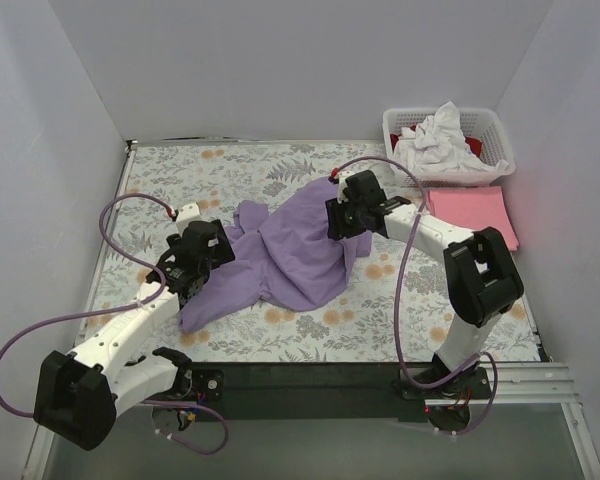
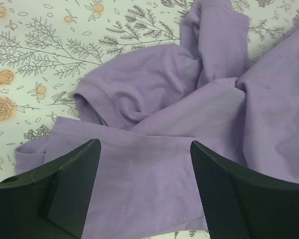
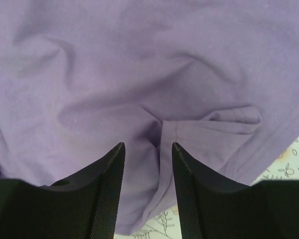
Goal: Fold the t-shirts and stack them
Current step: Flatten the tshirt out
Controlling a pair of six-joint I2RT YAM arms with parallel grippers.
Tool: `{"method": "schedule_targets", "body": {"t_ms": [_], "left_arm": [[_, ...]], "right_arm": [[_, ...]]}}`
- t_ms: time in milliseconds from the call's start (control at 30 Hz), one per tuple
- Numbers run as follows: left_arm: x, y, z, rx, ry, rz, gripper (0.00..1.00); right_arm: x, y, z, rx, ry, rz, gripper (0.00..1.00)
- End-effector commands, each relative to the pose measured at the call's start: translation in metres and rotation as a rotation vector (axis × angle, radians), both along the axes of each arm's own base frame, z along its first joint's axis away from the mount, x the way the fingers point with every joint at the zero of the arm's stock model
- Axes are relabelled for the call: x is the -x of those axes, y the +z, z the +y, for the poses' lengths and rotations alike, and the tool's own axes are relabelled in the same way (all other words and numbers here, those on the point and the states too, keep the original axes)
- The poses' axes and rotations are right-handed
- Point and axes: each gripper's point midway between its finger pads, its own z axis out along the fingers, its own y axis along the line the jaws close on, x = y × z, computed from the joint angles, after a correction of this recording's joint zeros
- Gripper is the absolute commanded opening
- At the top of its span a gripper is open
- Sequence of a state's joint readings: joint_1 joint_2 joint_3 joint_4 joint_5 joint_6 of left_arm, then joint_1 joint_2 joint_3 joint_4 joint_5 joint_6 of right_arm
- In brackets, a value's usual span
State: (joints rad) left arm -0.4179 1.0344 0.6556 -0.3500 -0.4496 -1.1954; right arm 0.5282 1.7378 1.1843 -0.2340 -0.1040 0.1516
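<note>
The lavender t-shirt point(image 1: 295, 250) lies crumpled in the middle of the floral cloth. My left gripper point(image 1: 215, 262) hovers over its lower left part. In the left wrist view the left gripper point(image 2: 144, 149) is wide open above a flat hem of the shirt point(image 2: 154, 169), with a sleeve point(image 2: 97, 99) beyond. My right gripper point(image 1: 340, 225) is over the shirt's right edge. In the right wrist view the right gripper point(image 3: 148, 147) is open, with a raised fold of the shirt point(image 3: 162, 129) between its jaws. A pink t-shirt point(image 1: 470, 212) lies folded at the right.
A white lattice basket point(image 1: 492, 122) at the back right holds a crumpled white t-shirt point(image 1: 435, 140) and a bit of a red one point(image 1: 473, 147). The floral cloth point(image 1: 200, 170) covers the table. White walls close in the left, back and right.
</note>
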Motion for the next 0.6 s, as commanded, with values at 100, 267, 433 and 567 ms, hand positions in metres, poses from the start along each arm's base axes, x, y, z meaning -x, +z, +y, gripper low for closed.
{"method": "schedule_targets", "body": {"t_ms": [100, 267, 433, 567], "left_arm": [[-0.006, 0.017, 0.010, -0.029, 0.028, -0.082, 0.71], [-0.005, 0.017, 0.006, -0.014, 0.007, -0.078, 0.71], [-0.004, 0.018, 0.006, -0.011, 0.007, -0.084, 0.71], [-0.004, 0.020, 0.004, 0.000, 0.002, -0.089, 0.71]], "right_arm": [[-0.016, -0.020, 0.008, 0.061, 0.001, -0.003, 0.46], [-0.020, -0.036, 0.007, 0.098, -0.005, 0.022, 0.43], [-0.025, -0.035, -0.005, 0.154, -0.044, 0.000, 0.20], [-0.026, -0.033, -0.011, 0.175, -0.062, -0.016, 0.05]]}}
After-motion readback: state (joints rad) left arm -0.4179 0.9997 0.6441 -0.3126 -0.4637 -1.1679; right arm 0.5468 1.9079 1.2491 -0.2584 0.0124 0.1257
